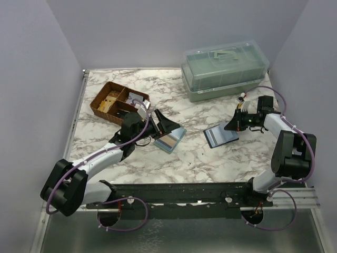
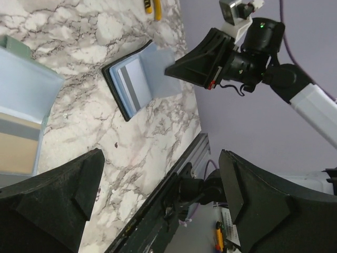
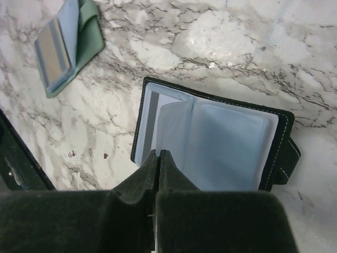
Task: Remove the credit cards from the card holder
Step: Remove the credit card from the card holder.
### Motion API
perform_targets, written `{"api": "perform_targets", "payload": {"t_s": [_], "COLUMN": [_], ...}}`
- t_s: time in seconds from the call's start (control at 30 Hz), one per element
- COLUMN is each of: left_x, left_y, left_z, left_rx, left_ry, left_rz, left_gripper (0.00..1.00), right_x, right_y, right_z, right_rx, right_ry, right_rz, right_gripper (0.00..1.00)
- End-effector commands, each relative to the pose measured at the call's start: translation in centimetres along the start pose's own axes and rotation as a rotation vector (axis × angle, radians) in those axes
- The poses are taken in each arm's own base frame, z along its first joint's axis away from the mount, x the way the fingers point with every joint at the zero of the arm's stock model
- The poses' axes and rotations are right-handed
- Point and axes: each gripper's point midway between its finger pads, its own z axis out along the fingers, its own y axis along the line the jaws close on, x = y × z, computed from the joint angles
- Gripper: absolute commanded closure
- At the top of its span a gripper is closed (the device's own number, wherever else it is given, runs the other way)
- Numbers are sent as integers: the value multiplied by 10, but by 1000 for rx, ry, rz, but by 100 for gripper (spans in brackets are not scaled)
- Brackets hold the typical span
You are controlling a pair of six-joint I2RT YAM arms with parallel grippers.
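Right wrist view: the right gripper [image 3: 158,154] has its fingers pressed flat together with the card holder's pale plastic sleeve pinched between them. Its tip sits at the near edge of the card holder [image 3: 221,137]. The card holder lies spread open on the marble table [image 1: 200,158]. One credit card [image 3: 149,118] shows its grey stripe along the holder's left edge, tucked under the sleeve.

The left gripper [image 2: 160,174] stands wide open and holds nothing. It hangs well to the left of the card holder, beside a second, pale blue-green card holder with cards [image 1: 171,139] still in it.

The main risk, as I judge it, is that nothing pins the card holder down. The stone looks slick and the holder light, so a closed tip pulling at the sleeve could slide the whole holder away or spin it rather than move the card. A second risk is the sleeve itself: it is soft and bulges upward, so the tip may ride over it, crease it or drive the card deeper into the pocket. With the jaws shut there is also no way to pinch the card; if they part while low over the holder, a finger could catch the sleeve or the black cover and lift it. Finally, the open flap could fold over the card if nudged from its free side.
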Motion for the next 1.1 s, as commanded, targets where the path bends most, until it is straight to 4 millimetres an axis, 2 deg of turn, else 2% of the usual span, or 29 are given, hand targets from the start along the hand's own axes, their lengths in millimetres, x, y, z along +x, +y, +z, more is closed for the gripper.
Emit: {"api": "perform_targets", "payload": {"t_s": [0.0, 0.13, 0.3, 0.73, 0.83, 1.07], "left_x": [9, 28, 40, 63, 64, 49], "left_y": [-1, 2, 2, 8, 12, 10], "left_z": [19, 35, 46, 61, 63, 56], "left_rx": [5, 8, 32, 19, 12, 1], "left_ry": [-27, 23, 53, 100, 99, 11], "left_rz": [42, 24, 8, 17, 18, 39], "left_gripper": [2, 4, 6, 7, 8, 8], "right_x": [1, 4, 4, 4, 5, 4], "right_y": [-22, -35, -38, -45, -47, -50], "right_z": [-1, -3, -4, -7, -8, -9], "right_rx": [107, 180, 195, 238, 250, 272], "right_ry": [35, 53, 55, 64, 67, 67], "right_rz": [-28, -41, -46, -56, -58, -68], "right_gripper": [99, 98, 97, 90, 89, 84]}}
